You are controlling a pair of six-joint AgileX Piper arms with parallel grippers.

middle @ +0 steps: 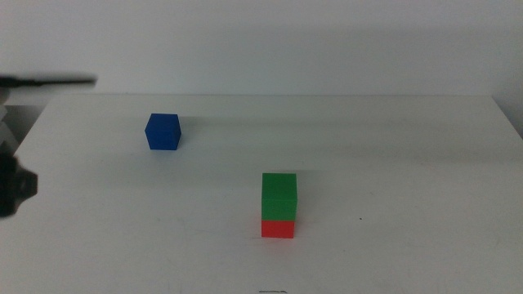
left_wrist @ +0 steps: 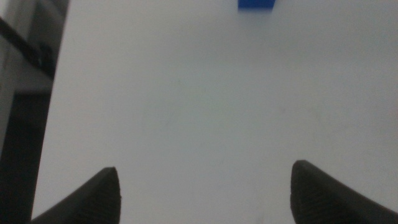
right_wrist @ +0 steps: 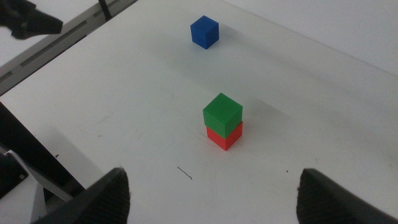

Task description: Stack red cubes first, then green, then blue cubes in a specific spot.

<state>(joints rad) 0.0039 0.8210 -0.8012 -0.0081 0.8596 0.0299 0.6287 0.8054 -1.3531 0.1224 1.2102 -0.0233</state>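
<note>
The green cube point(middle: 279, 197) sits squarely on top of the red cube point(middle: 278, 229) near the middle front of the white table point(middle: 392, 163). The blue cube point(middle: 163, 131) stands alone at the back left. The left arm point(middle: 12, 188) enters at the left edge of the middle view. Its gripper point(left_wrist: 205, 190) is open and empty above the table's left part, with the blue cube point(left_wrist: 256, 4) far ahead of it. The right gripper point(right_wrist: 211, 193) is open and empty, pulled back high from the stack; its view shows the green cube point(right_wrist: 222, 113), red cube point(right_wrist: 224, 136) and blue cube point(right_wrist: 204, 32).
The table's left edge point(left_wrist: 53, 93) drops off to dark frame parts beside the left gripper. A small dark mark point(right_wrist: 185, 173) lies on the table in front of the stack. Dark bars point(middle: 49, 81) run along the far left.
</note>
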